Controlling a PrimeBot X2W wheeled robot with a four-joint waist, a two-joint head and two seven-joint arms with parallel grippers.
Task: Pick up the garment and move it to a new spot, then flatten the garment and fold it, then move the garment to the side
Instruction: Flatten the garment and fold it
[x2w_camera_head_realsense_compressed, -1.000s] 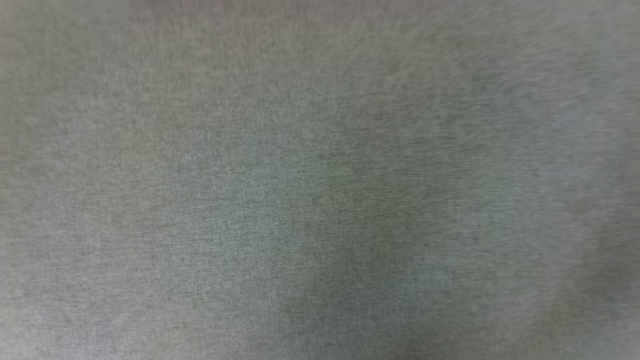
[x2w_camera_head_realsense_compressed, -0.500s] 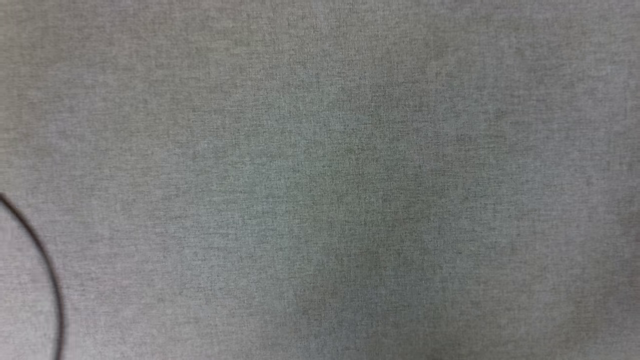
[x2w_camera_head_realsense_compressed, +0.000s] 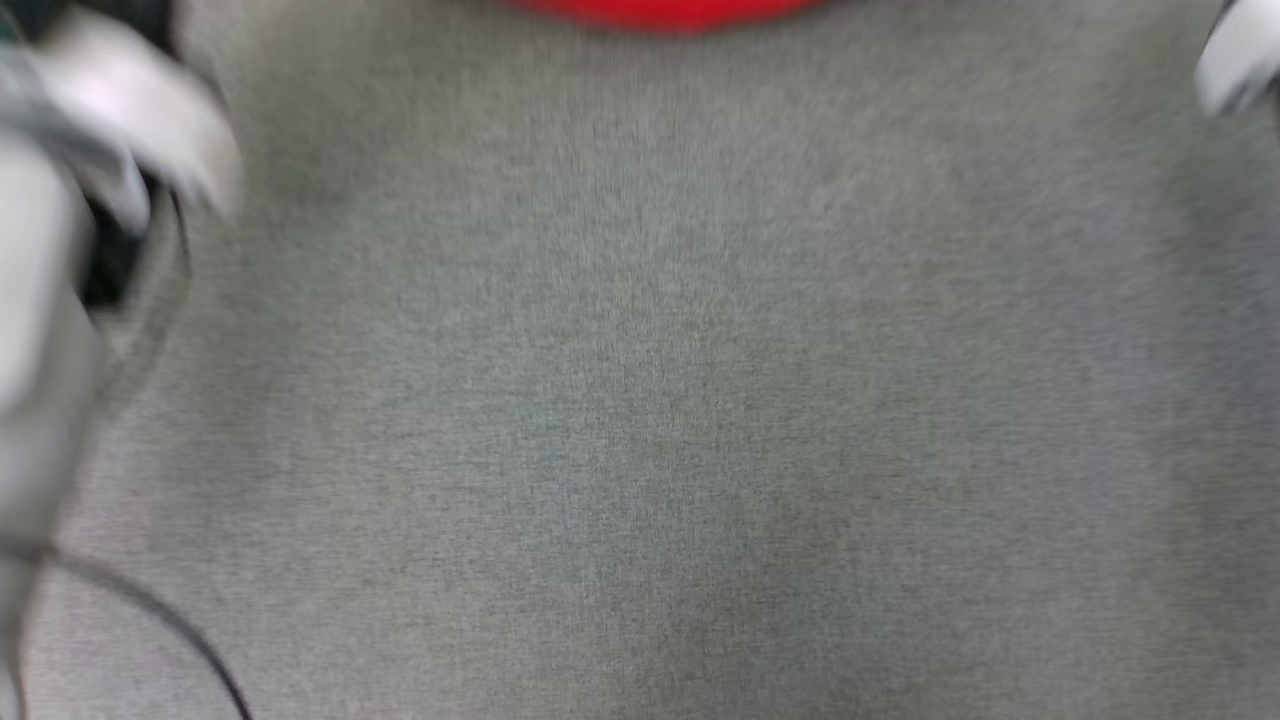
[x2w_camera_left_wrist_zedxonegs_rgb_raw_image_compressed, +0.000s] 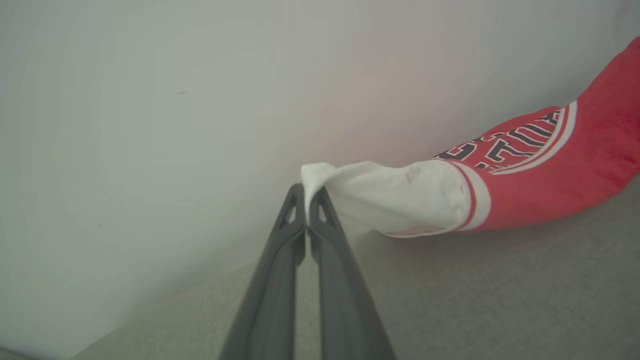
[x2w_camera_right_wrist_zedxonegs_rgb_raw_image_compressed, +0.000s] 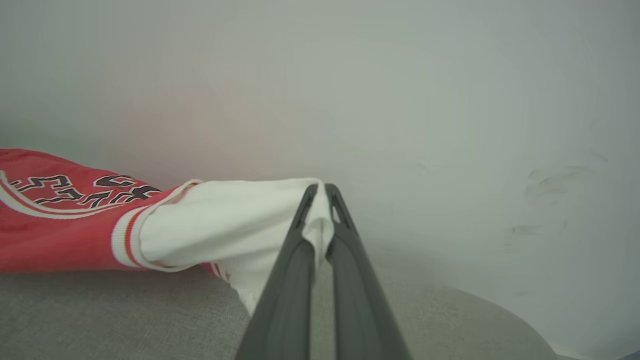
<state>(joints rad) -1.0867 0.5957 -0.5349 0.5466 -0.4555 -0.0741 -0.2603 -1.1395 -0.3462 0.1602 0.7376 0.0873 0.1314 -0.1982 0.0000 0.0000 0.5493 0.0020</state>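
One red garment (x2w_camera_left_wrist_zedxonegs_rgb_raw_image_compressed: 550, 185); white sleeves, striped trim, black-and-white lettering.

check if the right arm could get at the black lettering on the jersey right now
Probably not as things stand: the right gripper is shut on the white sleeve of the garment, so it isn't free. Nothing lies between it and the lettering otherwise.

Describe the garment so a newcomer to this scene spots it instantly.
Start from the grey fabric surface that runs up to the pale wall. The garment is held between the left gripper and the right gripper, each shut on a white sleeve. Bright red body, striped trim and black-and-white block lettering set it apart from the plain greys around it.
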